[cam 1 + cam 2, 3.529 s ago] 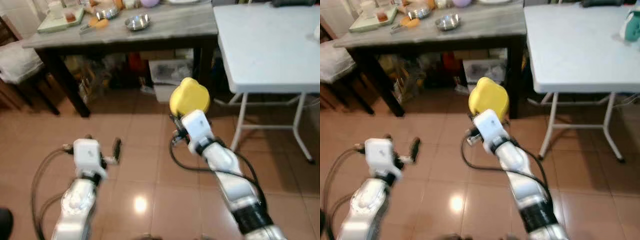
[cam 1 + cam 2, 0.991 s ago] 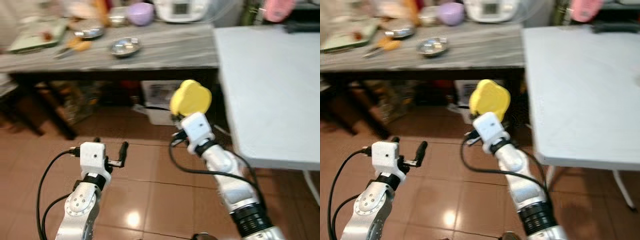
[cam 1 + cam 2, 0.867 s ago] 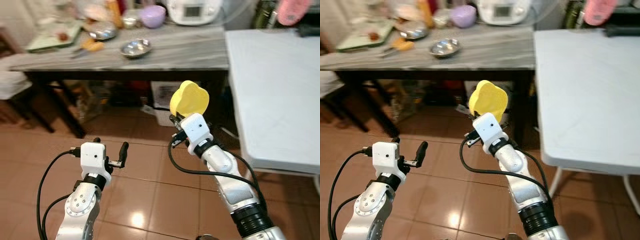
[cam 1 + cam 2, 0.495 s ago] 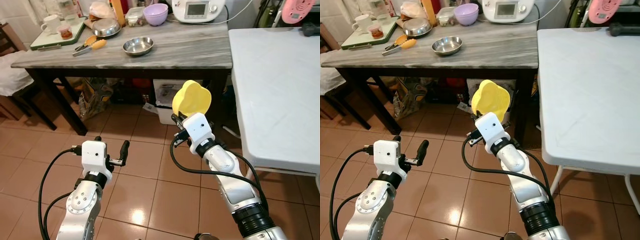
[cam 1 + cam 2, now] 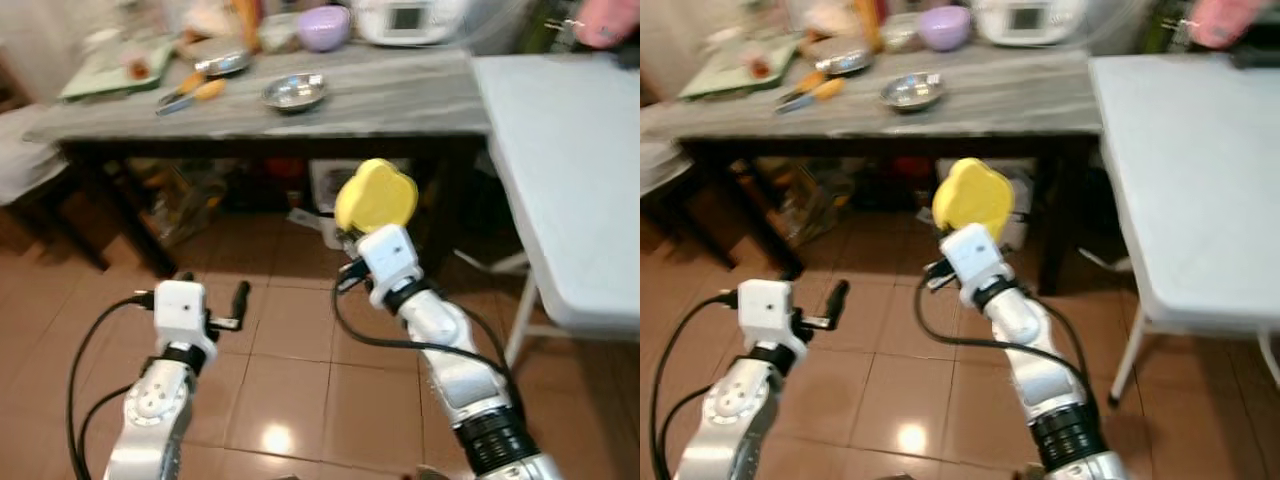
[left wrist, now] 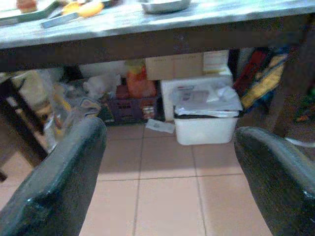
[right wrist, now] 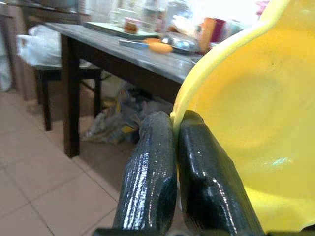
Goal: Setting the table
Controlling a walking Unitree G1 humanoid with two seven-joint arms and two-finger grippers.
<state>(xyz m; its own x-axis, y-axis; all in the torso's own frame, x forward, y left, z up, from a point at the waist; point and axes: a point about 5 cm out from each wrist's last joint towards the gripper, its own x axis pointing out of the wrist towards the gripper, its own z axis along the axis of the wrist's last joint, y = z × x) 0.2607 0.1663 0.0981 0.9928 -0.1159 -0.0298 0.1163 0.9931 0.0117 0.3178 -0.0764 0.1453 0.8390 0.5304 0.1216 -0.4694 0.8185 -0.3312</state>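
My right gripper point(image 7: 173, 129) is shut on the rim of a yellow flower-shaped plate point(image 5: 376, 197), held upright over the tiled floor in front of the dark table. The plate point(image 7: 246, 113) stands beside the two closed fingers point(image 7: 147, 177) in the right wrist view. My left gripper point(image 5: 212, 292) is held low at the left, open and holding nothing, its two wide-apart fingers point(image 6: 59, 182) framing the space under the table.
A grey-topped dark table point(image 5: 400, 95) ahead carries a steel bowl point(image 5: 293, 91), a purple bowl point(image 5: 326, 26), tongs and a green tray point(image 5: 110, 68). A white folding table point(image 5: 580, 170) stands at the right. Boxes and a white bin point(image 6: 206, 129) sit under the dark table.
The camera has shifted and blurred, so the tables now sit slightly differently in the picture. Both arms keep their poses, and the plate stays in the right gripper.
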